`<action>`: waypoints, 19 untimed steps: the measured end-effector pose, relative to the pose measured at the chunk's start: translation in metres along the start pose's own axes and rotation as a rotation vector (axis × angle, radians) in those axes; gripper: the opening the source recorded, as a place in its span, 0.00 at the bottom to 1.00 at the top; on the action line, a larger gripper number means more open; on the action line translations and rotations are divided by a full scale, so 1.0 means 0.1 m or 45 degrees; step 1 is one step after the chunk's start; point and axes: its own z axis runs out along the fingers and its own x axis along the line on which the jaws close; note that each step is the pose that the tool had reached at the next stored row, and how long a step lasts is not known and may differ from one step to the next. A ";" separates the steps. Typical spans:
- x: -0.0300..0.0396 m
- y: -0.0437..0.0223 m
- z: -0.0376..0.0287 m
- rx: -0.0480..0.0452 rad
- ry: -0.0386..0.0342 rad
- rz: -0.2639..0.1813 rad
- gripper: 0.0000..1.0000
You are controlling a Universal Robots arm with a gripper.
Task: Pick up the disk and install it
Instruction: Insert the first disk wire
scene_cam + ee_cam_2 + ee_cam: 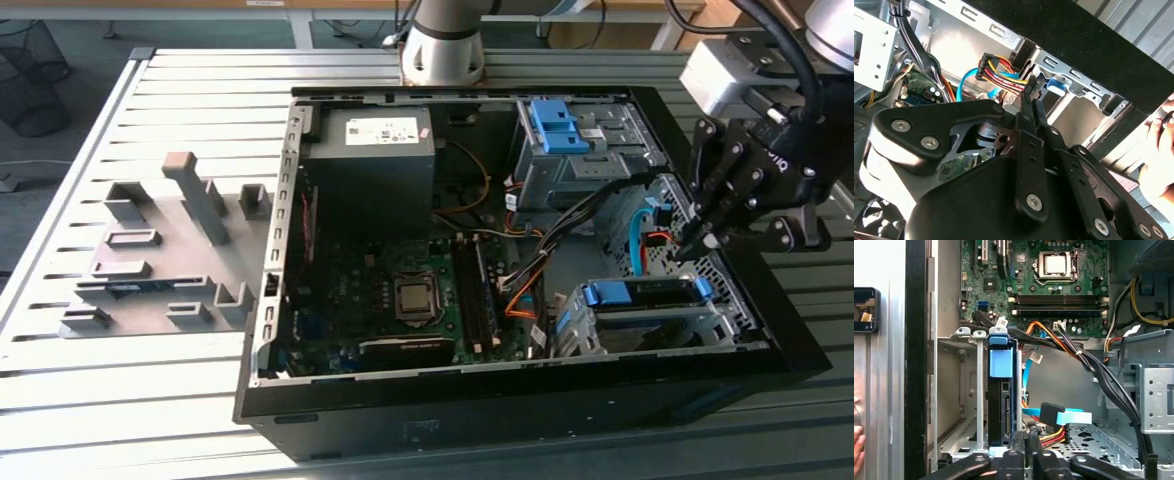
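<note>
Now pincer [694, 243] clenched, seemingly empty, above computer case [534, 400] on slatted metal table [134, 400].

Slatted metal table [200, 400] bears computer case [534, 400], perhaps grey fixture [160, 260].

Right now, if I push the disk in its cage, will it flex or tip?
The disk is likely stiff: it shows as a flat slab. Held between the cage walls by its blue rail, it probably slides rather than tips.
</note>
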 end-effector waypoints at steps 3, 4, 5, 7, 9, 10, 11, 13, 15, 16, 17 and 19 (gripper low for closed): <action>0.000 -0.003 0.002 0.000 0.0023 -0.009 0.25; -0.001 -0.003 0.003 0.000 0.0024 -0.013 0.25; -0.001 -0.004 0.004 0.000 0.0026 -0.018 0.25; -0.002 -0.010 0.025 0.001 0.0025 -0.033 0.25; -0.004 -0.019 0.044 0.000 0.0028 -0.033 0.25; -0.005 -0.019 0.051 0.000 0.0029 -0.033 0.25; -0.006 -0.019 0.056 0.000 0.0027 -0.033 0.25; -0.009 -0.021 0.068 0.000 0.0027 -0.033 0.25; -0.011 -0.021 0.078 0.000 0.0023 -0.033 0.25; -0.012 -0.021 0.082 0.000 0.0017 -0.034 0.25; -0.012 -0.021 0.086 0.000 0.0012 -0.034 0.25; -0.012 -0.021 0.091 0.000 0.0005 -0.034 0.25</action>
